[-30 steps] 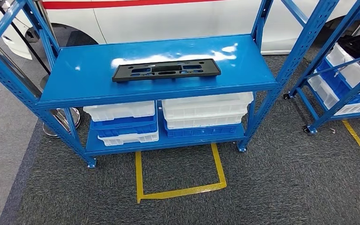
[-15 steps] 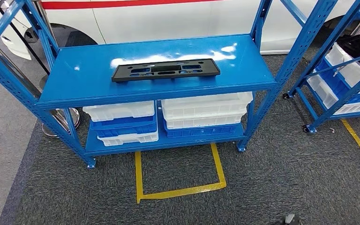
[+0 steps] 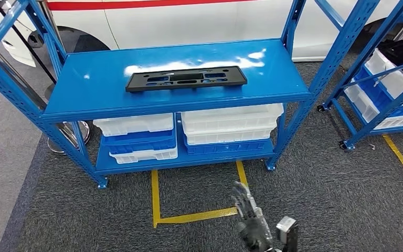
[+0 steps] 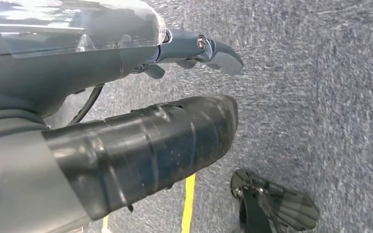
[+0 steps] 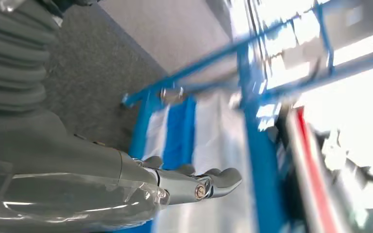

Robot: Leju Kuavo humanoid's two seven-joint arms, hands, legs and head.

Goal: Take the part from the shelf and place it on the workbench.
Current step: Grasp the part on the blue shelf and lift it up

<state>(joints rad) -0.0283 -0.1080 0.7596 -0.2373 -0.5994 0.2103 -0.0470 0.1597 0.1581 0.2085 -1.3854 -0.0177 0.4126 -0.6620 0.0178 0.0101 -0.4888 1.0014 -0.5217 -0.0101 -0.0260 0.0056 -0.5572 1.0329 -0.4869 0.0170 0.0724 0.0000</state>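
Observation:
The part (image 3: 186,79) is a long flat black plate with cut-outs. It lies flat in the middle of the blue rack's top shelf (image 3: 94,92). My right hand (image 3: 256,223) shows blurred low in the head view, over the carpet in front of the rack and far below the part. Its fingers are stretched out and hold nothing. In the right wrist view the same hand (image 5: 179,187) points toward the rack's lower bins. My left hand (image 4: 141,97) hangs over the carpet with thumb and fingers extended, holding nothing.
White and blue bins (image 3: 231,126) are stacked on the rack's lower shelf. A second blue rack (image 3: 388,89) with bins stands at the right. Yellow tape (image 3: 199,214) marks a square on the carpet in front. A white car (image 3: 189,21) is behind the rack.
My right hand has risen into the head view from the bottom edge, toward the rack. The part has not moved.

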